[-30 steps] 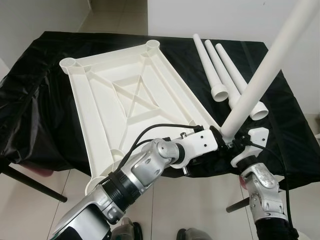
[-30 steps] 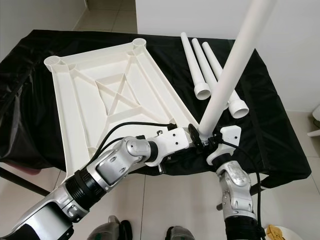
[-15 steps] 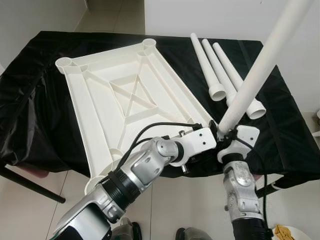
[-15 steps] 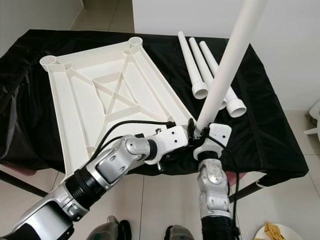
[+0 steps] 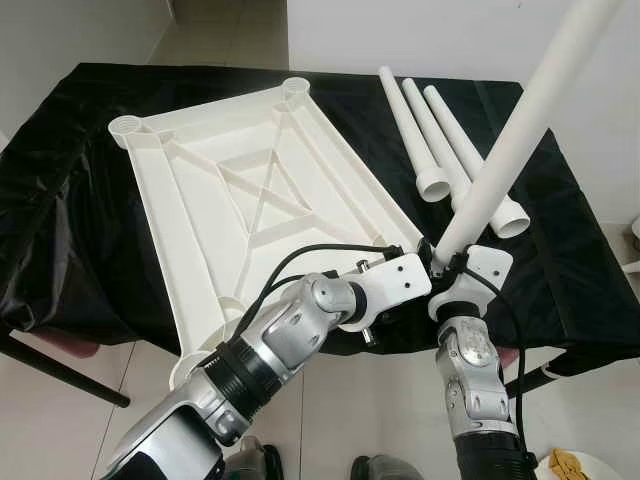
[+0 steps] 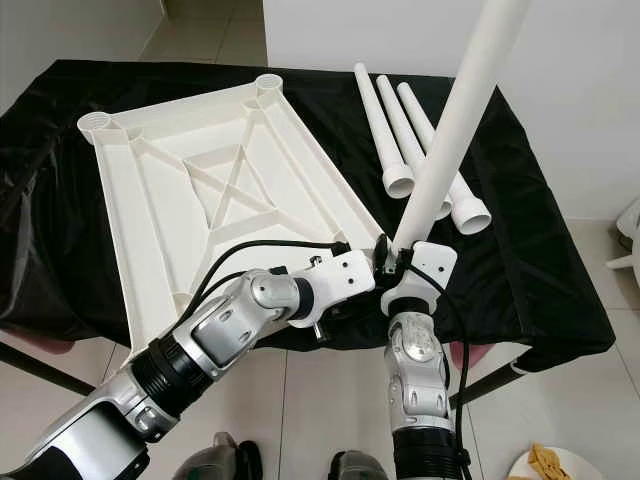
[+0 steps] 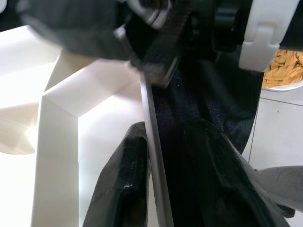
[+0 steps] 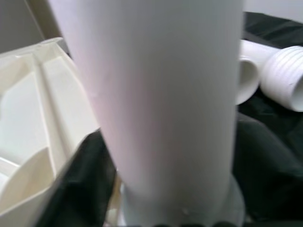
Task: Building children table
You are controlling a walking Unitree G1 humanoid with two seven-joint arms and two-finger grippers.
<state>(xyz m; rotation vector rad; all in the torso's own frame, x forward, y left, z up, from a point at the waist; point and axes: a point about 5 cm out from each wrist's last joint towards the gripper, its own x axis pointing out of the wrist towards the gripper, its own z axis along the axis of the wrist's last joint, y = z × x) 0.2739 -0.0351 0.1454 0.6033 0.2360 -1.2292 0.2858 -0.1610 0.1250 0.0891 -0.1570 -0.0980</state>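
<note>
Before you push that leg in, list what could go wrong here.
1. The right gripper holds the long white leg only at its base, tilted; it could likely lever loose or miss the corner socket.
2. The left gripper pinches just the thin rim of the tabletop, which overhangs the table's near edge; pressure might tip or slide it off.
3. The swinging leg could knock the three spare legs lying close by.

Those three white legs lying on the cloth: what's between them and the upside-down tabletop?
Bare black cloth separates the three loose legs from the tabletop, as the left eye view shows.
</note>
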